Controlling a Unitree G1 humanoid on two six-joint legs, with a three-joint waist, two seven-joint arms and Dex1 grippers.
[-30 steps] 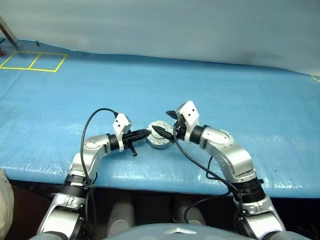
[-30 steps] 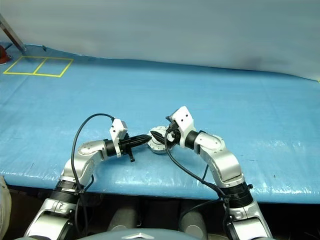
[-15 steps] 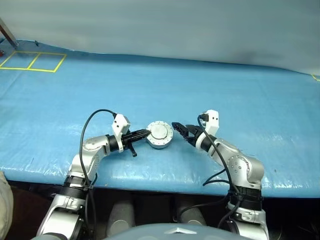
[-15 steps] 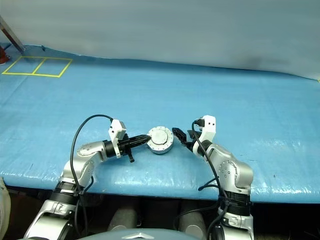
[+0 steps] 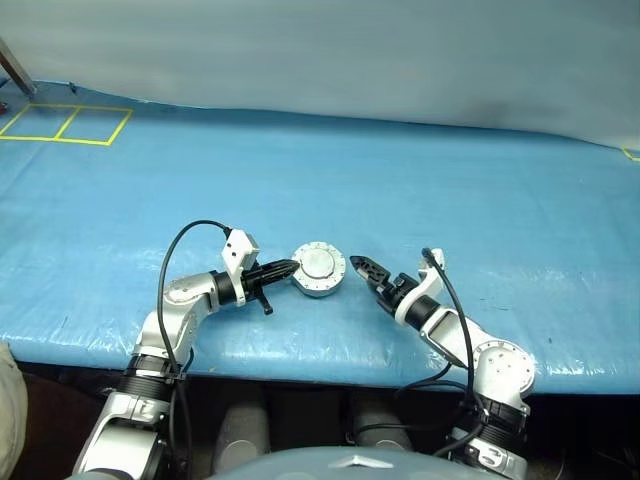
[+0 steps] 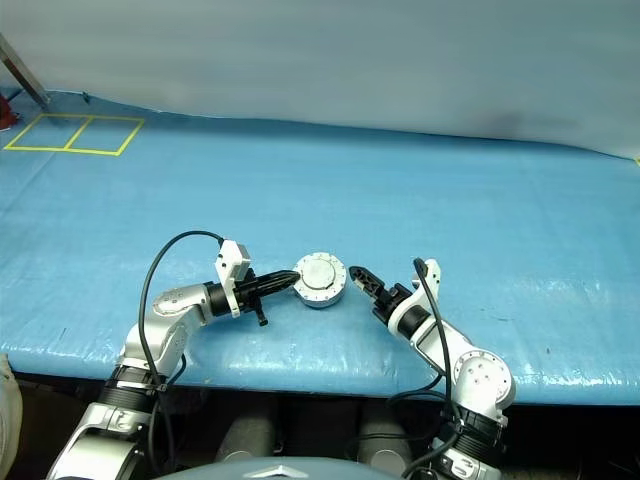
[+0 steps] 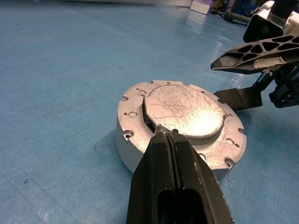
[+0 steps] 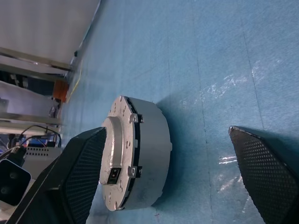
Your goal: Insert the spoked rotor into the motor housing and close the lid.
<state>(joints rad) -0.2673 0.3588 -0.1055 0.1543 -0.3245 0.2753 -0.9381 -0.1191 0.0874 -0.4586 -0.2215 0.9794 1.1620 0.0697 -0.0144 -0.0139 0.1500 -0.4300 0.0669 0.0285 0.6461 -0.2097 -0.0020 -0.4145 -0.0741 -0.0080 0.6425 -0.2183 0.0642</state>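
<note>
Bare-metal and rigid, the motor housing (image 5: pixel 319 271) sits lidded on the blue tarp (image 5: pixel 420 170) — likely heavy and slick, best gripped across its side wall — left gripper (image 5: pixel 286 268) pressed together at its nine o'clock, right gripper (image 5: pixel 366 273) spread at three.

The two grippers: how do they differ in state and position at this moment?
The left gripper is shut, while the right gripper is open. The left gripper's tips rest at the rim of the lid, which sits closed on the housing; the right gripper stands apart from it, holding nothing. Both point toward the housing from opposite sides, low over the blue table.
</note>
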